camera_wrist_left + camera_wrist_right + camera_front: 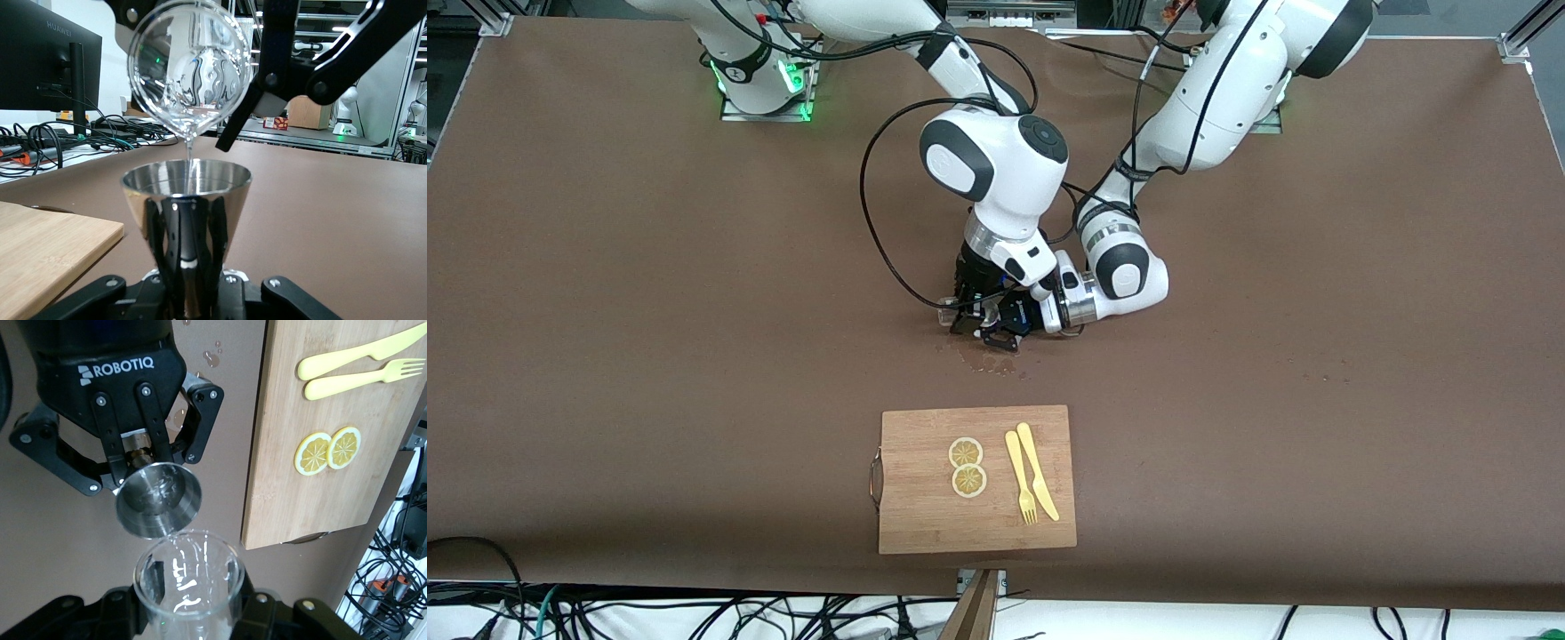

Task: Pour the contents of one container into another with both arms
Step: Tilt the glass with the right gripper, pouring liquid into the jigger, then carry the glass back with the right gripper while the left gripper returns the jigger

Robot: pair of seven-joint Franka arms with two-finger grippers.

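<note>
Both grippers are meeting over the table's [649, 293] middle, just off the cutting board's [925, 516] edge toward the bases. Left gripper [143, 463] is clamping the steel jigger [187, 200] upright. Right gripper [267, 80] is gripping the glass cup [190, 67], tipping it w/ liquid streaming into the jigger's mouth.

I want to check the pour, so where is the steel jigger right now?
The steel jigger is held upright in the left gripper, directly under the tipped glass cup, mid-table above the cloth.
</note>
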